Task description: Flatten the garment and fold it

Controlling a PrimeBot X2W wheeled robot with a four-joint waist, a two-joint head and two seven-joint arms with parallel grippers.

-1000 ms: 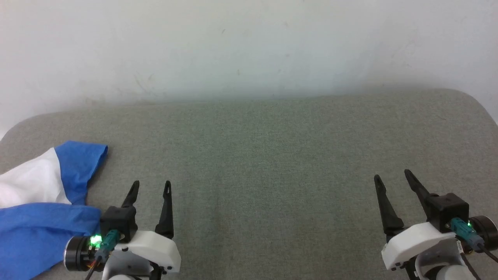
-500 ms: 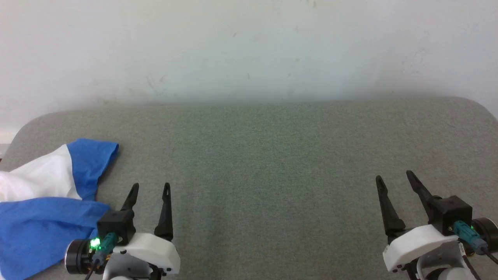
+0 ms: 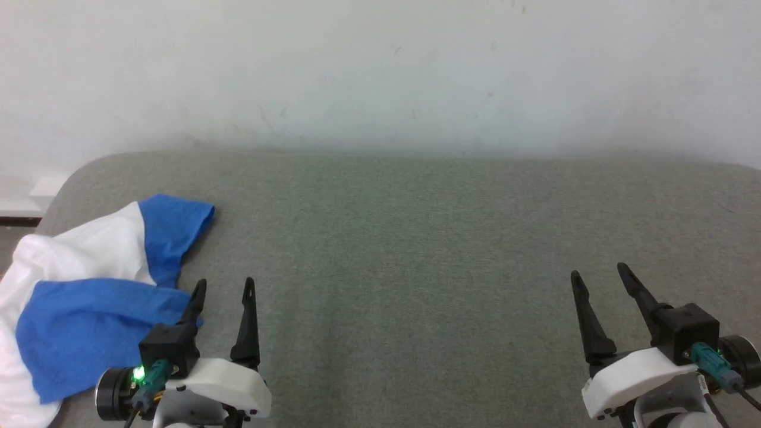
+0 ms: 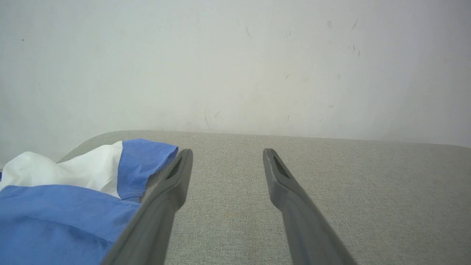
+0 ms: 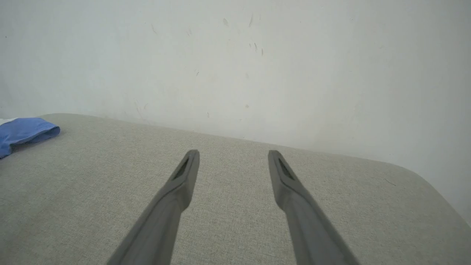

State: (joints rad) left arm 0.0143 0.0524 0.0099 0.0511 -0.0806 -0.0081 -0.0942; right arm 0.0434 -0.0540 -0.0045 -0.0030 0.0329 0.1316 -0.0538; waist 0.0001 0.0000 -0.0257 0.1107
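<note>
So the garment (image 3: 89, 297) is bunched in a crumpled heap at the left end of the grey padded surface (image 3: 416, 249), around 8 o'clock in the head view. 1 blue sleeve pokes out toward 1 o'clock, with white body cloth next to it and a bigger blue fold in front. The left gripper (image 3: 225, 282) sits at 7 o'clock with its 2 fingers spread fairly wide, holding nothing. Its outer finger is just beside the blue cloth, and I can't tell if it touches. The right gripper (image 3: 598, 270) is at 5 o'clock, well apart from the garment, fingers parted about the same over bare surface. A scuffed pale wall (image 3: 380, 71) runs across 12 o'clock.
</note>
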